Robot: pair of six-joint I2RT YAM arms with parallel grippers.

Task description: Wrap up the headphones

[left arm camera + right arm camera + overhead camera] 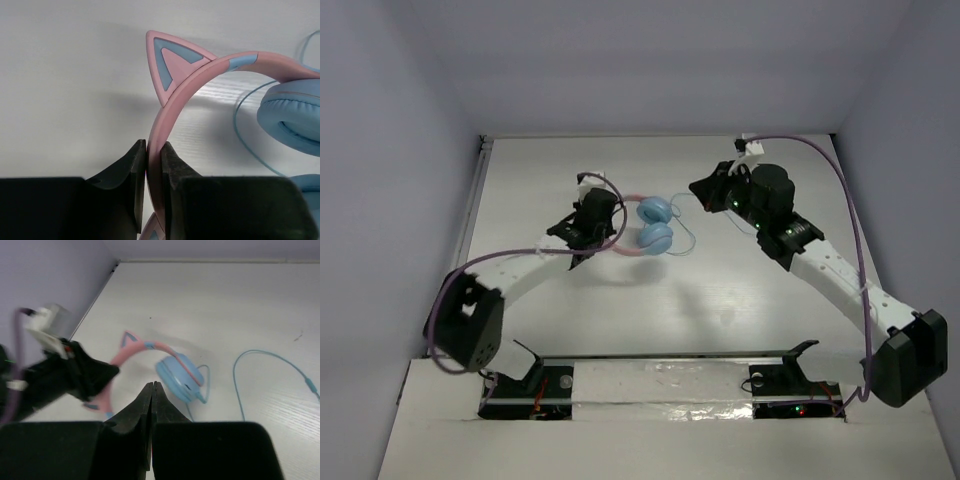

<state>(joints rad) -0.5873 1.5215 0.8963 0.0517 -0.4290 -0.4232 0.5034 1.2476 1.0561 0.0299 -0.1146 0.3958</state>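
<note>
The headphones are held up above mid-table, with two light-blue ear cups [655, 223] and a pink cat-ear headband [623, 250]. My left gripper [600, 234] is shut on the headband [172, 112], which stands edge-on between the fingers [131, 170]. One cat ear [169, 62] rises above them, with an ear cup [292, 117] to the right. My right gripper [700, 189] hovers right of the cups. In the right wrist view it [152, 386] is shut with nothing seen between the fingers, above an ear cup [179, 376]. The thin blue cable [272, 358] trails loose on the table to the right.
Thick purple robot cables [851, 205] arc over each arm. Pale walls close in the white table [570, 310] at the left, back and right. A black rail [670, 358] runs along the near edge between the arm bases.
</note>
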